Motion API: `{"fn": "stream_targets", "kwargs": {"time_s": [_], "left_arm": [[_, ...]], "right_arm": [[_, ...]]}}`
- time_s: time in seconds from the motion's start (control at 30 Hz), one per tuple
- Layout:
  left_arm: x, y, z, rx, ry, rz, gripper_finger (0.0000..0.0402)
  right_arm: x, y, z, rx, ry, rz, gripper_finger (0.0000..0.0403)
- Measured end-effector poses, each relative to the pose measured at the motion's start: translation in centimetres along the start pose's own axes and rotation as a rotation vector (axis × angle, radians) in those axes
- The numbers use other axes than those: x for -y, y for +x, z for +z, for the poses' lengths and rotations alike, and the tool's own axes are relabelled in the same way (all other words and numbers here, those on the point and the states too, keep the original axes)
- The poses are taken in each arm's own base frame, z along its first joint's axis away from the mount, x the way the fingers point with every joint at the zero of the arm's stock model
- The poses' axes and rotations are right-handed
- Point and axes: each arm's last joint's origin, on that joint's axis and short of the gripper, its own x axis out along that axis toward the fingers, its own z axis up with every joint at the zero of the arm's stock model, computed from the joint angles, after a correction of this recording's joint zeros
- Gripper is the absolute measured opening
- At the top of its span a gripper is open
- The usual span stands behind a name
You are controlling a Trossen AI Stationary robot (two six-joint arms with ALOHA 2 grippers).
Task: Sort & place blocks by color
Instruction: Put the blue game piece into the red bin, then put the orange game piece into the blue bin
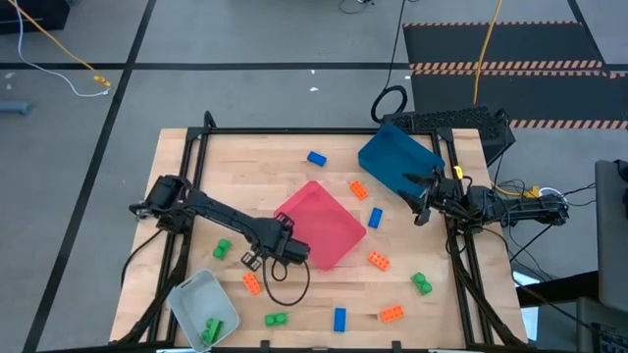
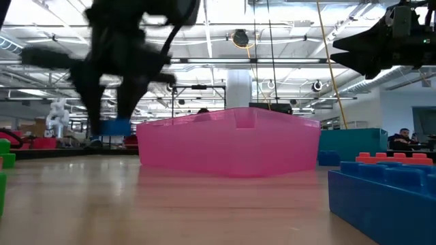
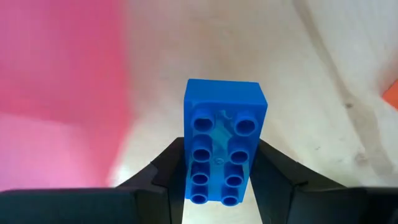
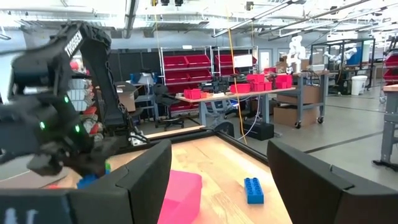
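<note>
overhead, wooden table (image 1: 324, 142), grey floor (image 1: 245, 39)

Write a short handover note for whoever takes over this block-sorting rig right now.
Left claw: shut on a blue brick, beside the pink-red tray.
Right claw: open, waiting by the dark blue tray.
Done: a green brick lies in the pale grey tray.
Left: blue, orange and green bricks lie loose on the table; sort them by colour.
</note>
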Motion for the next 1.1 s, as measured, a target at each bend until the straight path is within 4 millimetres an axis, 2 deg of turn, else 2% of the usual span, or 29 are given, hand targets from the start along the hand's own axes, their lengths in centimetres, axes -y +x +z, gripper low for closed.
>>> {"fn": "stream_targets", "kwargs": {"time_s": [0.23,0.33,0.53,0.77,0.83,1.0,1.1], "left_arm": [[-4.0,-5.7,0.0,0.103,-0.093,0.127,0.0135],[-6.3,-6.9,-0.6,0.160,-0.138,0.173,0.0135],[-10.9,-5.8,-2.2,0.223,-0.253,0.217,0.0135],[-13.0,-4.4,-3.2,0.291,-0.391,0.167,0.0136],[-13.2,-4.0,-3.3,0.286,-0.432,0.170,0.0178],[-13.2,-3.7,-3.4,0.278,-0.510,0.173,0.0342],[-13.4,-3.8,-3.2,0.305,-0.557,0.196,0.0387]], "right_arm": [[0.0,0.0,0.0,0.003,0.002,0.000,0.0260],[0.0,0.0,0.0,0.003,0.002,0.000,0.0260],[0.0,0.0,0.0,0.003,0.002,0.000,0.0260],[0.0,0.0,0.0,0.003,-0.020,0.000,0.0260],[0.0,0.0,0.0,0.003,-0.020,0.000,0.0260],[0.0,0.0,0.0,0.003,-0.020,-0.001,0.0260],[0.0,0.0,0.0,0.004,-0.020,-0.001,0.0260]]}}
